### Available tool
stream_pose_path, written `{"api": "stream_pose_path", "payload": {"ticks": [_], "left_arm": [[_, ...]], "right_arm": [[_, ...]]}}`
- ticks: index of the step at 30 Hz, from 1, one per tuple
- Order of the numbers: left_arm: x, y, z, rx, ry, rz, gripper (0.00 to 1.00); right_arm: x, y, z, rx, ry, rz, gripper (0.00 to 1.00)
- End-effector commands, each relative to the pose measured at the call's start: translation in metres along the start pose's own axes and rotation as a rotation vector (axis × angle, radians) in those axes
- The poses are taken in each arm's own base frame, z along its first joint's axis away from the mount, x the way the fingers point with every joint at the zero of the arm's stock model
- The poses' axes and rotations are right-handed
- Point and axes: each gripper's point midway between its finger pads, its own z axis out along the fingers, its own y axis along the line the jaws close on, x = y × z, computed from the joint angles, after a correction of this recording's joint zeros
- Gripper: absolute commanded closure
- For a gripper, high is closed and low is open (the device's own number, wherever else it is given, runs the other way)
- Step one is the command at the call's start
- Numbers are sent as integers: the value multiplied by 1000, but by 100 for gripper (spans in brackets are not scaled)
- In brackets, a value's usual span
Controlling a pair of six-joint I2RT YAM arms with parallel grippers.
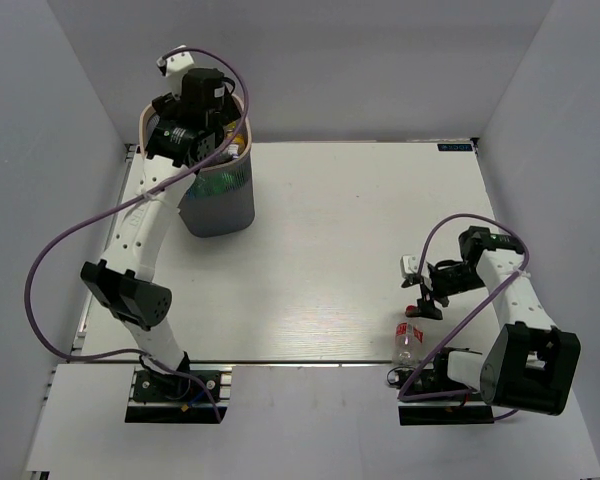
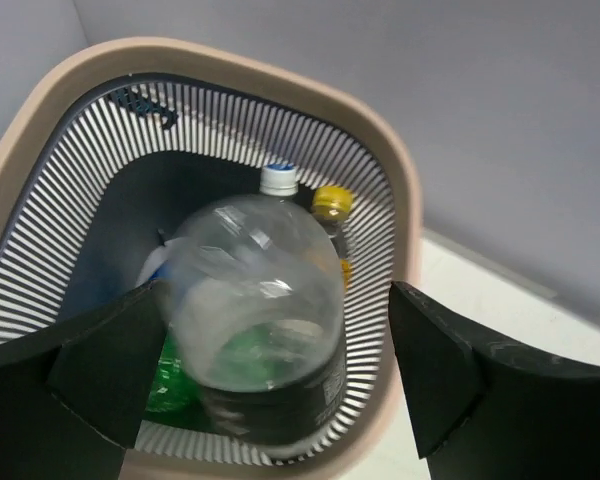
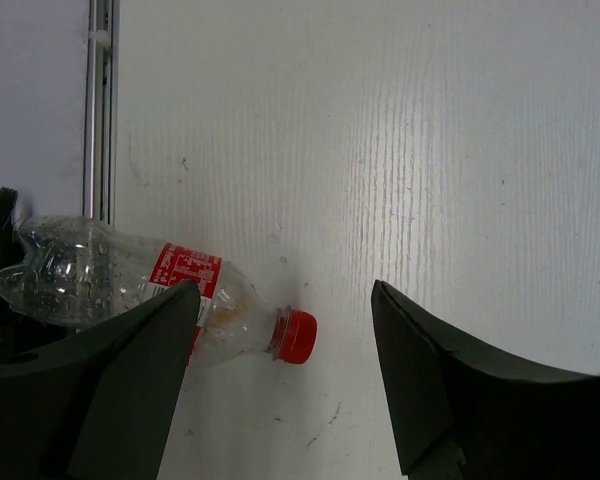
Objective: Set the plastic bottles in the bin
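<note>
Top view: a white worktop (image 1: 330, 220) w/ two arms mounted at its near edge. The left arm reached to the far-left corner, its wrist above the bin (image 1: 220, 210), a tall dark grey perforated basket w/ a pale beige rim.

Left wrist view: the left pincer (image 2: 277, 290) was apart, pointing down into the bin. A black-label bottle (image 2: 255, 310), clear and blurred, sat between the fingers. It was close against the left finger w/ a visible gap to the right one, so not clamped. Deeper in the bin were a white-capped bottle (image 2: 278, 180), a yellow-capped bottle (image 2: 332, 203) just beside it, and a green bottle (image 2: 165, 375) at lower left.

Right wrist view: the right pincer (image 3: 284, 292) was apart, low over the worktop nr the front-right. A red-capped bottle (image 3: 180, 290), clear w/ a red-white label, lay on its side on the worktop. Its body was partly behind the left finger and its cap poked into the gap between the fingers. Its base was nr a metal rail (image 3: 100, 110) at the worktop edge
</note>
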Motion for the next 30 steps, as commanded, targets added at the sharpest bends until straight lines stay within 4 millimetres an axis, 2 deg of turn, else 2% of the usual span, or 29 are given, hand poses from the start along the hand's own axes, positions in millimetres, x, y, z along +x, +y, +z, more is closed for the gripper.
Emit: {"api": "stream_pose_path", "payload": {"ticks": [1, 2, 4, 5, 6, 7, 8, 9, 11, 12, 14, 15, 16, 17, 18, 19, 20, 21, 23, 24, 26, 27, 30], "left_arm": [[3, 5, 3, 24, 49, -15, 0], [0, 5, 0, 37, 47, -11, 0], [0, 0, -2, 72, 50, -8, 0], [-8, -2, -13, 114, 45, 3, 0], [-8, -4, -16, 140, 47, 18, 0], [-7, -10, -22, 179, 50, 36, 0], [-8, -26, -33, 283, 53, 76, 0], [-5, -30, -44, 352, 64, 97, 0], [4, -45, -61, 499, 96, 123, 0], [33, -56, -74, 608, 178, 161, 0], [49, -61, -107, 761, 237, 178, 0], [81, -54, -109, 768, 311, 201, 0], [94, -52, -119, 801, 339, 208, 0], [89, -46, -140, 856, 322, 187, 0], [121, -33, -139, 840, 392, 188, 0], [131, -30, -149, 869, 404, 191, 0], [132, -26, -167, 916, 404, 173, 0], [157, -16, -167, 899, 463, 162, 0], [176, -11, -181, 939, 513, 158, 0], [188, -4, -183, 928, 535, 141, 0], [203, -4, -192, 963, 572, 153, 0], [209, 0, -193, 954, 589, 145, 0], [228, 5, -198, 954, 630, 163, 0]], "right_arm": [[-2, 6, 2, -14, -1, -95, 24], [2, 9, 2, -24, 15, -121, 24], [6, 7, 4, -39, 25, -284, 24], [9, 5, 5, -58, 43, -416, 24], [12, 7, 7, -73, 45, -452, 24], [14, 9, 9, -88, 46, -489, 23], [17, 9, 8, -101, 60, -529, 23], [18, 7, 10, -121, 57, -603, 23], [19, 4, 10, -133, 60, -639, 23], [21, 3, 10, -145, 64, -670, 23], [23, -6, 4, -152, 94, -689, 24], [28, -6, 0, -173, 126, -704, 24], [28, -12, -4, -174, 148, -718, 24], [31, -14, -6, -189, 166, -751, 26], [38, -13, -10, -222, 210, -764, 26], [40, -12, -10, -233, 215, -771, 26], [40, -12, -10, -245, 214, -820, 27], [44, -5, -7, -266, 207, -824, 27], [39, -4, -4, -266, 194, -924, 26], [41, 7, 3, -279, 175, -933, 26], [39, 12, 7, -287, 159, -1027, 24], [42, 23, 14, -310, 131, -1023, 22], [41, 31, 23, -305, 91, -1074, 22]]}}
